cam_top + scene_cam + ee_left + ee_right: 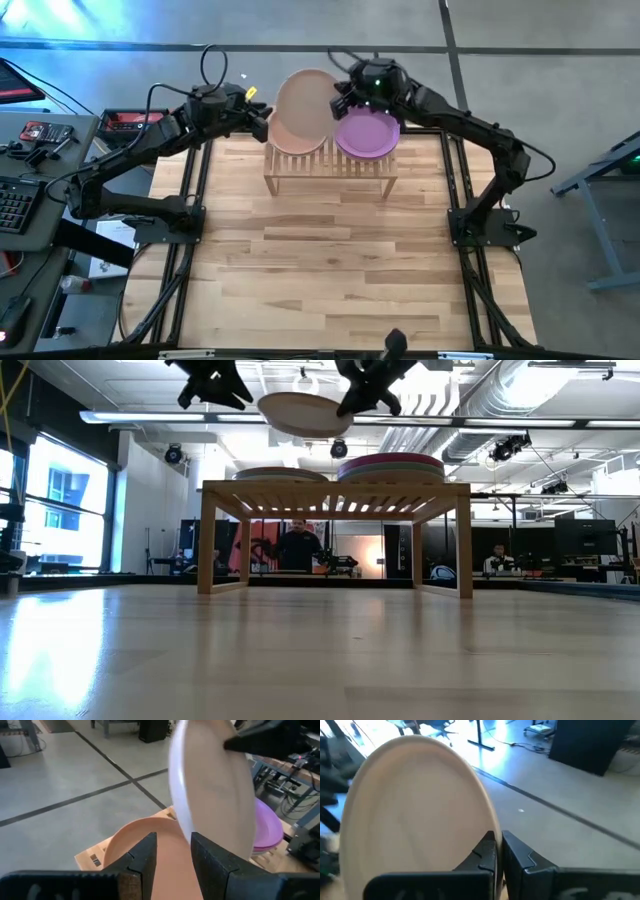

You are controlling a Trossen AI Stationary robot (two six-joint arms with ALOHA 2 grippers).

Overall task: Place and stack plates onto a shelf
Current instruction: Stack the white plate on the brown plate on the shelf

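My right gripper [497, 851] is clamped on the beige plate's [305, 97] rim; my left gripper [172, 851] stands apart beside it. The peach stack [280, 474] lies directly below.

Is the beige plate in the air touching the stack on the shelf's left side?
Apart. The low view shows the beige plate hanging above the left stack, with open background between them; the right end effector holds its rim.
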